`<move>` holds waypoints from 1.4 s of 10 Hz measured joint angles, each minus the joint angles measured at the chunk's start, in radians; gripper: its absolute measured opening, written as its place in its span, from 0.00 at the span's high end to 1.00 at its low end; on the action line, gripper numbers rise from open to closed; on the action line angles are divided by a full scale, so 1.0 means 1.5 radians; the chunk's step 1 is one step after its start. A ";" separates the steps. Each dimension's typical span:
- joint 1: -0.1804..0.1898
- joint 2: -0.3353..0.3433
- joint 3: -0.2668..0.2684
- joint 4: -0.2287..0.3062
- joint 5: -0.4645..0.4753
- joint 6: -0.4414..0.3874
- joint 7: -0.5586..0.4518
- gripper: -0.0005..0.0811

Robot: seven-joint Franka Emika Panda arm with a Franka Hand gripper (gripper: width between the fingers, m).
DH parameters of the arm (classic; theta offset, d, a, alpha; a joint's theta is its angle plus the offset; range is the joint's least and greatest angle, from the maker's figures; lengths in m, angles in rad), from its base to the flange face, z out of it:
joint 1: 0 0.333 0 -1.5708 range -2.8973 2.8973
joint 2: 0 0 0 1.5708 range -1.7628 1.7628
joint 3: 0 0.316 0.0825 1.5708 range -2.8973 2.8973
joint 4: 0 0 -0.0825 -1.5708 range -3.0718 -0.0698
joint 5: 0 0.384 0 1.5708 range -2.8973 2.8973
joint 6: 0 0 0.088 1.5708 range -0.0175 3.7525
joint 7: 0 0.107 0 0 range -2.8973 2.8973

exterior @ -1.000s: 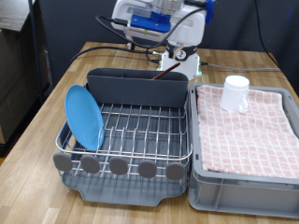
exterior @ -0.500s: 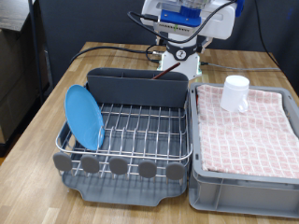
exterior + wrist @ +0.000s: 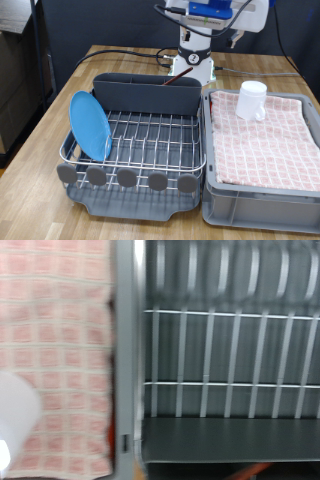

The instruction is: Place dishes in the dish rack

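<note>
Lab: robot base [image 3: 192,66] and cables [image 3: 125,50] on wooden table [image 3: 40,150].

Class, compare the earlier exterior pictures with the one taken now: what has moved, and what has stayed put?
The robot arm has risen and swung toward the exterior view's right; only its lower part shows at the top edge. Nothing is seen taken or released. The light-blue plate in the dish rack and the white mug on the checked cloth have not moved.

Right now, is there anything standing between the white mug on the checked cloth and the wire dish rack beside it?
Only the crate's own grey wall separates the white mug from the wire dish rack. The rack's middle is bare; the light-blue plate leans at its far side on the exterior view's left. The gripper is open at the top of the exterior view.
</note>
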 joint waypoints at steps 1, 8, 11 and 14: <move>0.009 -0.001 0.014 0.005 0.014 -0.005 0.011 0.01; 0.049 0.004 0.108 0.019 0.053 -0.033 0.133 0.01; 0.052 0.025 0.133 0.021 0.049 -0.065 0.123 0.01; 0.052 0.072 0.146 0.021 0.034 -0.074 0.073 0.01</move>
